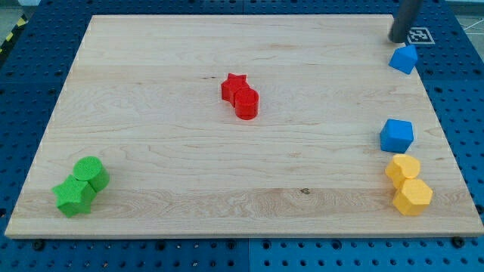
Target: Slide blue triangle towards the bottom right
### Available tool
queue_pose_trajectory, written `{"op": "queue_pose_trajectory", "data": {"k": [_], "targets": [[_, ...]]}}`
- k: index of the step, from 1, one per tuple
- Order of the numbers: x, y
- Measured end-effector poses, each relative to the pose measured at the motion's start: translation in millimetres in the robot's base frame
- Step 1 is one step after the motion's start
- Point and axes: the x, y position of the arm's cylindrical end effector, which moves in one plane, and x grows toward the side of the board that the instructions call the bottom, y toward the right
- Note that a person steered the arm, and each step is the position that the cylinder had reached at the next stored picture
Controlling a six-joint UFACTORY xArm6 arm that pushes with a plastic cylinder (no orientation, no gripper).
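Note:
The blue triangle (404,58) lies near the view's top right corner of the wooden board (151,91). My tip (398,40) stands just above the triangle, at its upper left side, close to it or touching it. A blue cube (396,135) lies further down along the right edge, below the triangle.
Two yellow blocks (407,184) sit together at the bottom right, just below the blue cube. A red star and a red round block (240,96) touch near the middle. Two green blocks (81,186) sit at the bottom left. A tag (418,35) marks the top right corner.

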Motion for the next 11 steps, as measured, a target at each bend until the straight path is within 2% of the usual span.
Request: {"op": "queue_pose_trajectory", "data": {"k": [1,2,3,5,6,9,10,11], "targets": [[29.0,27.7],[57.1,22.8],[63.8,10.5],[35.8,-13.3],[38.9,-32.5],[103.3,-42.1],[85.8,-40.2],[27.3,-39.9]]}}
